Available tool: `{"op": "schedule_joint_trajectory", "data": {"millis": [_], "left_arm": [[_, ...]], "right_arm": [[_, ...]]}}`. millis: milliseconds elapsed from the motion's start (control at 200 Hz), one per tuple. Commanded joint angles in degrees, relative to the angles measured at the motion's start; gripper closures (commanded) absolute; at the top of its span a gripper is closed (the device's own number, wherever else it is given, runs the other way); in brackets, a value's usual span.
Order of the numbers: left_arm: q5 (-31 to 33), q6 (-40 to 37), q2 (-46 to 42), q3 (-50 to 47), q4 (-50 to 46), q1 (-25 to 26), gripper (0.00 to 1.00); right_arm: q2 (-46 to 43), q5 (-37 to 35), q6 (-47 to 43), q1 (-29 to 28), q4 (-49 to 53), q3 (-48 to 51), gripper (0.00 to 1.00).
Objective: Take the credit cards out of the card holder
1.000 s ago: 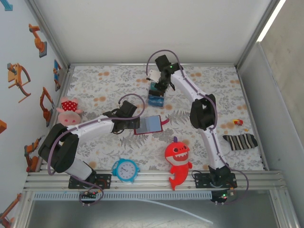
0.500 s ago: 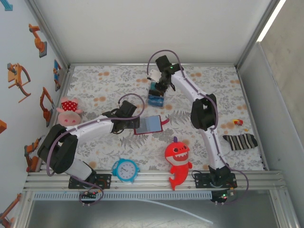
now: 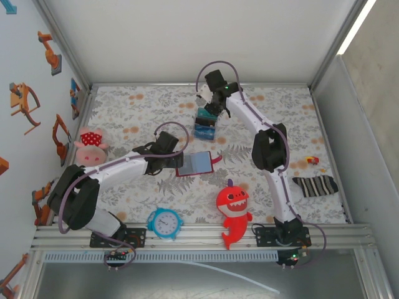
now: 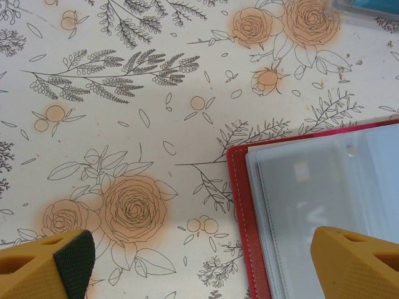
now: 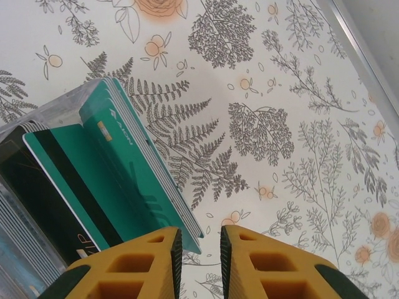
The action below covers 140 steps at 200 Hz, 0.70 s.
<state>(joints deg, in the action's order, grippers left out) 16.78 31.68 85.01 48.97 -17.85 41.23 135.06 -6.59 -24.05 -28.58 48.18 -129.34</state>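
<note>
My left claw (image 4: 206, 265) hangs released and wide over the left edge of the card holder (image 4: 299, 199), one finger above bare cloth and the other above the pale sleeves. The card holder lies open mid-table, and the sleeves I can see look empty; the rest I cannot tell. The credit cards (image 5: 118, 180) stand on edge in a stack at the far side. My right claw (image 5: 201, 240) sits just right of them, fingers parted only a little and grasping nothing.

My worry is that stack. The right claw is close to the teal cards, so any sideways drift as I lift could tip them over. On the left, closing from here might pinch only the red cover, or shove the holder along the cloth and fold it shut
</note>
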Motion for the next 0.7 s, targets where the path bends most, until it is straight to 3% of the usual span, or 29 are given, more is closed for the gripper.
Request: {"op": "schedule_joint_trajectory", "data": {"millis": [0, 105, 461, 696], "left_arm": [[1.34, 1.45, -2.30, -0.54, -1.23, 0.17, 0.09], [2.89, 2.82, -3.07, -0.72, -1.42, 0.09, 0.00], [5.45, 12.09, -10.80, -5.72, -2.19, -4.85, 0.03], [8.62, 15.30, -17.91, -9.71, -4.47, -8.53, 0.03]], "right_arm": [[-5.41, -0.62, 5.44, 0.03, 1.31, 0.85, 0.76], [-8.80, -0.63, 11.19, -0.57, 1.90, 4.02, 0.76], [-25.96, 2.84, 31.19, -7.01, -5.98, 31.23, 0.67], [-27.91, 0.91, 40.31, -16.24, -7.05, 39.90, 0.66]]}}
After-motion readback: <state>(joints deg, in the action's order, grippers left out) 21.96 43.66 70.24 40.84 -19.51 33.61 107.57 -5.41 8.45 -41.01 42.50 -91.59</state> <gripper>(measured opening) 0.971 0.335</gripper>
